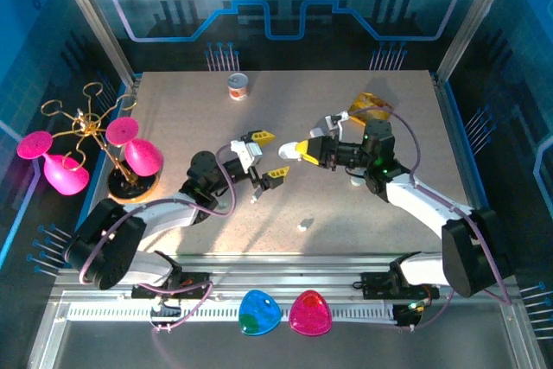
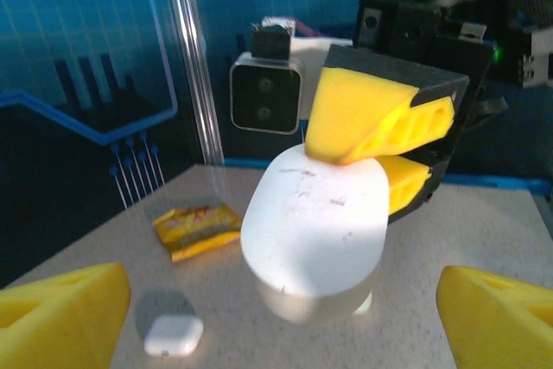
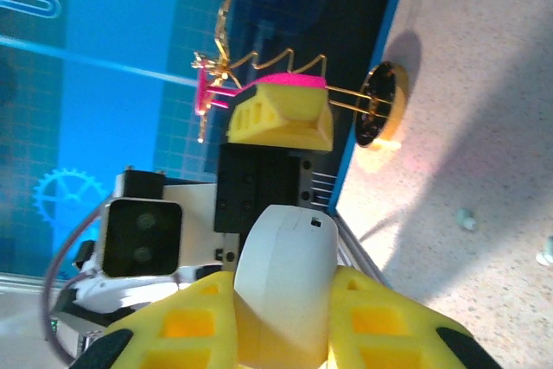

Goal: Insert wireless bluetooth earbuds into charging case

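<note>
The right pincer [image 1: 294, 151] was clamped on a white charging case [image 2: 313, 222], holding it above the worktop [image 1: 389, 231] just in front of the left pincer [image 1: 268, 155]. The left pincer's yellow fingers [image 2: 60, 313] stood wide apart and touched nothing. One tiny white earbud [image 1: 302, 225] lay loose on the worktop nearer the arm bases, well apart from the held case, and a smaller white case [image 2: 173, 334] rested on the surface below.

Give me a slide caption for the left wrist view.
Right gripper clamps a white charging case, framed by the open left gripper.
</note>
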### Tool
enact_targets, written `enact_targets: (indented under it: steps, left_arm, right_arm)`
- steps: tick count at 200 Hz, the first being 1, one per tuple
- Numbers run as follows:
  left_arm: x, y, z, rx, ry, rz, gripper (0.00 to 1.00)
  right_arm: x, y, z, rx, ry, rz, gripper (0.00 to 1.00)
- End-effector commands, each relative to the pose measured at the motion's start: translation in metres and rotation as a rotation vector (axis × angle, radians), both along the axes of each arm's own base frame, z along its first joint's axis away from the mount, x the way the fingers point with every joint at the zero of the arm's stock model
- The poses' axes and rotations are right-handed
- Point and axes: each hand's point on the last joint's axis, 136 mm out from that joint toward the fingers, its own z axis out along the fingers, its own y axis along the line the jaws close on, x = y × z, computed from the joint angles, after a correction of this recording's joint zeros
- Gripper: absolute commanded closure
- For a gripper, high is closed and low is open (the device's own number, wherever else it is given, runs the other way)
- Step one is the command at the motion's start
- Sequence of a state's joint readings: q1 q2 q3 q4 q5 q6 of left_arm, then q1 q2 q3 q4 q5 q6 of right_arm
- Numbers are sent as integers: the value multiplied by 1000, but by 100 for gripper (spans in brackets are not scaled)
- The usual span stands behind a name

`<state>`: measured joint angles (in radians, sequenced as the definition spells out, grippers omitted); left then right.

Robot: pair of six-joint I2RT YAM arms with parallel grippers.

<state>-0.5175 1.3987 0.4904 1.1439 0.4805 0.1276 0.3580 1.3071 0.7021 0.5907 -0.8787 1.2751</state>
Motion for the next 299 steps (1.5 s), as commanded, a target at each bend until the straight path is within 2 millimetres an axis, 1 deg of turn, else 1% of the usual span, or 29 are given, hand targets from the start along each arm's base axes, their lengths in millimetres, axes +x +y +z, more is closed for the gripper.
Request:
enact_targets:
  steps: [1,29,55,69,102,133,169,206,248,263,270,299]
  left_arm:
    - [-7,0,31,-141,-79,-32,9]
    - [-11,-14,36,-145,-83,-85,12]
    - [-13,-21,44,-162,-87,-109,15]
    - [-13,-23,50,-174,-93,-115,17]
    - [-12,-29,60,-189,-105,-134,21]
    - [-14,-35,68,-200,-102,-181,27]
    - [-19,-41,71,-199,-107,-215,37]
    - [-24,-44,75,-204,-102,-252,43]
    - [-26,-46,76,-206,-97,-267,46]
    - [-27,-47,75,-203,-97,-271,51]
    - [-27,-47,74,-202,-96,-272,52]
    - [-27,-47,73,-201,-93,-272,49]
  right_arm:
    - [-9,-8,37,96,-72,6,86]
    - [-12,-13,53,156,-84,-14,86]
    - [-13,-18,69,238,-87,-23,86]
    - [-12,-19,71,263,-75,-30,86]
    - [-10,-20,70,280,-45,-44,86]
    - [-12,-20,69,291,-27,-47,87]
    - [-13,-20,69,305,-25,-47,87]
    - [-13,-19,68,308,-19,-41,87]
    - [-12,-18,65,304,-14,-37,87]
    - [-11,-18,64,306,-11,-36,87]
    - [-11,-17,63,304,-9,-34,87]
    - [-11,-17,61,298,-5,-32,87]
